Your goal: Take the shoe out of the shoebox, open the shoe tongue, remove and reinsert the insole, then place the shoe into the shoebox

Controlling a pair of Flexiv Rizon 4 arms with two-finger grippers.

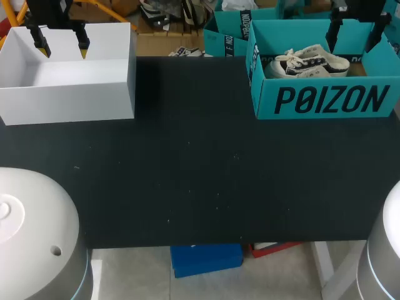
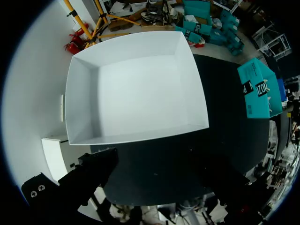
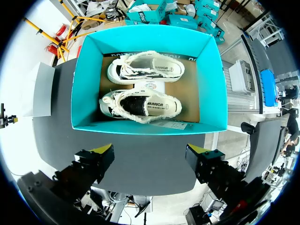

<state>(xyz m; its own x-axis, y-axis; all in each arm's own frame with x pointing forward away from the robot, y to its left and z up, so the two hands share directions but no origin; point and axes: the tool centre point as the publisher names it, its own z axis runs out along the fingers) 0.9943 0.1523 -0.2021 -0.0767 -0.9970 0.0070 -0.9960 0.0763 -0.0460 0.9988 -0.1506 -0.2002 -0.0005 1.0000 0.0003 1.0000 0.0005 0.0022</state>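
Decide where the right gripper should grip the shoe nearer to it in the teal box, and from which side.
Grip the nearer shoe across its narrow middle, coming down from above. The walls of the teal box block a sideways approach, and the shoe lies lengthwise along the near wall, so the open right gripper could probably straddle its width.

Shoebox [image 1: 325, 100], front wall: one word in large black capitals, spanning the wall.
Shoebox, side wall seen from the left wrist: white capitals on a black band, partly visible.
Far shoe [image 3: 146, 69], insole at the heel: short black printed word.
Near shoe [image 3: 140, 105], insole at the heel: matching word.
Card [image 3: 153, 87] between the shoes: round emblem, print too small to read.
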